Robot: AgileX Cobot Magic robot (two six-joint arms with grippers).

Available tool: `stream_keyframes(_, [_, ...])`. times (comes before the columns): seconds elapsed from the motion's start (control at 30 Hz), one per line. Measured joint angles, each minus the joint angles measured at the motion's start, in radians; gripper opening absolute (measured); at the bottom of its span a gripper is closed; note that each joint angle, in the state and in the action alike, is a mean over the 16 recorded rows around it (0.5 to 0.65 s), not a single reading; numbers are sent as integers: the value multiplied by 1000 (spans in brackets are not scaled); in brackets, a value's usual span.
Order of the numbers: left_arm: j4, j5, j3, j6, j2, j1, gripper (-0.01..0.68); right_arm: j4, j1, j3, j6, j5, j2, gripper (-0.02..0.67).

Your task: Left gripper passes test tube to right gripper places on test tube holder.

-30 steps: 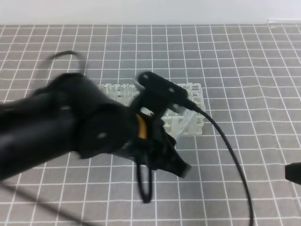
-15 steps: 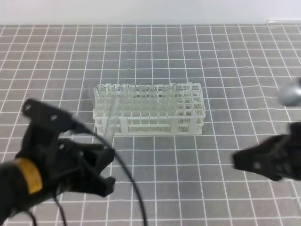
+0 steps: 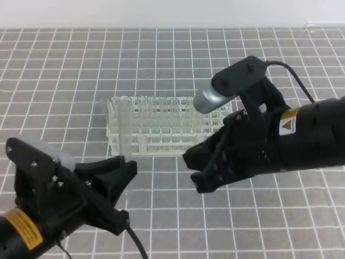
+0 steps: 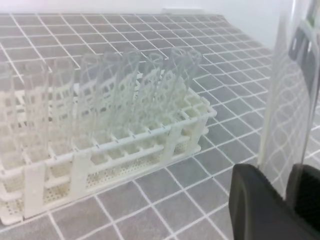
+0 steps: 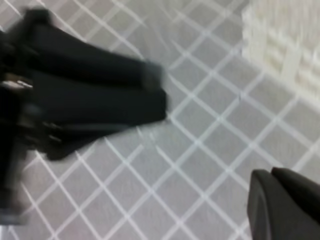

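Observation:
My left gripper (image 3: 128,171) sits at the lower left, shut on a clear test tube (image 3: 123,132) that stands nearly upright in front of the left end of the holder. In the left wrist view the test tube (image 4: 287,100) rises between the two black fingers (image 4: 255,200). The white test tube holder (image 3: 161,147) stands mid-table with several clear tubes in it. My right gripper (image 3: 193,171) hovers in front of the holder's right half, shut and empty, its tips pointing left at the left gripper. From the right wrist, the shut right gripper (image 5: 272,182) faces the blurred left gripper (image 5: 95,100).
A grey mat with a white grid covers the table (image 3: 64,65). The holder (image 4: 100,165) lies just behind both grippers. A black cable (image 3: 294,75) loops behind the right arm. Open mat lies left, right and beyond the holder.
The left arm swung from over the holder down to the lower left, carrying the tube. The right gripper came in from the right edge to the middle front of the holder.

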Motion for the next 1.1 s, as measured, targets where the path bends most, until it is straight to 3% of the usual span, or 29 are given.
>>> stream_keyframes(0.23, [9,-117,13,5,65,0,54,-85,105,120,-12,-283,-102,-13])
stream_keyframes(0.53, [17,-201,12,2,116,0,66,-132,212,389,-55,-774,-263,-13])
stream_keyframes(0.8, [85,-243,12,2,121,0,66,-150,286,519,-67,-1088,-283,-8])
stream_keyframes(0.93, [130,-258,12,3,121,0,53,-161,311,530,-44,-1167,-254,22])
stream_keyframes(1.1, [177,-278,12,3,121,0,47,-175,325,518,11,-1222,-205,116])
